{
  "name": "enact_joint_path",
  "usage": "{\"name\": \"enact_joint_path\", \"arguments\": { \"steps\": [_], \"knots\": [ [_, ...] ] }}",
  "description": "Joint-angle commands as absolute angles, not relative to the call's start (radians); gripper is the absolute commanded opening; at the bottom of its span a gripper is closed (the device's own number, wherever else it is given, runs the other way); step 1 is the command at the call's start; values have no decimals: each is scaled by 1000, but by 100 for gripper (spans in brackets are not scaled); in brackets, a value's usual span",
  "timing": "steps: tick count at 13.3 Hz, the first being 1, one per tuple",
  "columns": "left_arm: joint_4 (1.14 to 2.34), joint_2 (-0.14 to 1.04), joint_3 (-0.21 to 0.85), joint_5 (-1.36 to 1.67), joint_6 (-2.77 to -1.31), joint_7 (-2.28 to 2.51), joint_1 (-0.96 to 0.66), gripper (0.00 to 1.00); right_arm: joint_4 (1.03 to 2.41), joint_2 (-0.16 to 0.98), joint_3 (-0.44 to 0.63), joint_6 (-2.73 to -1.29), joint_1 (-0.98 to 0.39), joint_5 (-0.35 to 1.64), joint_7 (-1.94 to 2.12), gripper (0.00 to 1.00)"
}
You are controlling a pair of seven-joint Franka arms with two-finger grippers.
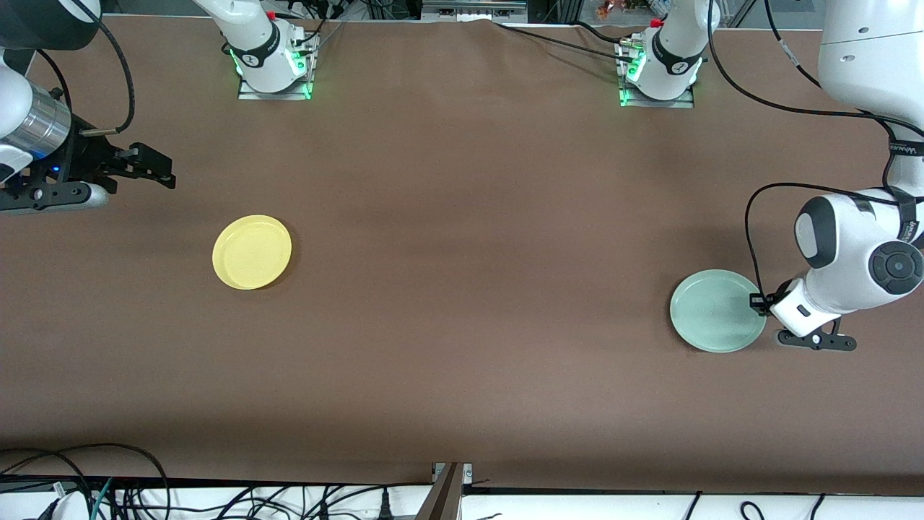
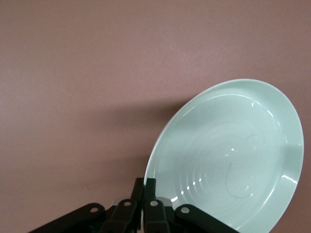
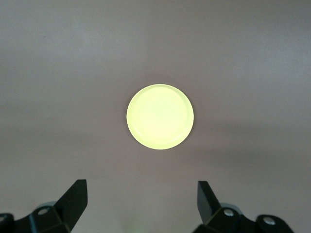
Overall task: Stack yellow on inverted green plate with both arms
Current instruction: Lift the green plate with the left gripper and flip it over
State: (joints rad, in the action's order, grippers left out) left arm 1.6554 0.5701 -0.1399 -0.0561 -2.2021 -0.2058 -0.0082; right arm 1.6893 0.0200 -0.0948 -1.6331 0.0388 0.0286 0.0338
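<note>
The pale green plate (image 1: pixel 717 310) is held in the air hollow side up toward the left arm's end of the table. My left gripper (image 1: pixel 758 303) is shut on its rim at the edge facing that end. In the left wrist view the fingers (image 2: pixel 151 187) pinch the rim of the green plate (image 2: pixel 228 165), whose inner rings show. The yellow plate (image 1: pixel 252 251) lies hollow side up toward the right arm's end. My right gripper (image 1: pixel 164 172) is open and empty in the air over the table near that end. The right wrist view shows the yellow plate (image 3: pixel 160 116) well clear of its fingertips (image 3: pixel 77 191).
The brown table cover (image 1: pixel 462 289) spans the whole surface. The two arm bases (image 1: pixel 271 61) (image 1: pixel 660 68) stand along the edge farthest from the front camera. Loose cables (image 1: pixel 108 491) lie along the edge nearest that camera.
</note>
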Motion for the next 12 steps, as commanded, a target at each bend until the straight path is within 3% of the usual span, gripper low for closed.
{"name": "enact_joint_path", "arguments": {
  "steps": [1,5,12],
  "knots": [
    [1538,563,-146,-141,-2087,-213,-76,0,1678,21,-103,-1618,49,35,21,100],
    [1407,563,-150,-253,-1962,-181,-198,0,1678,21,-103,-1618,49,35,21,100],
    [1287,568,-149,-581,-1679,92,-526,0,1678,21,-103,-1618,49,35,21,100]
  ]
}}
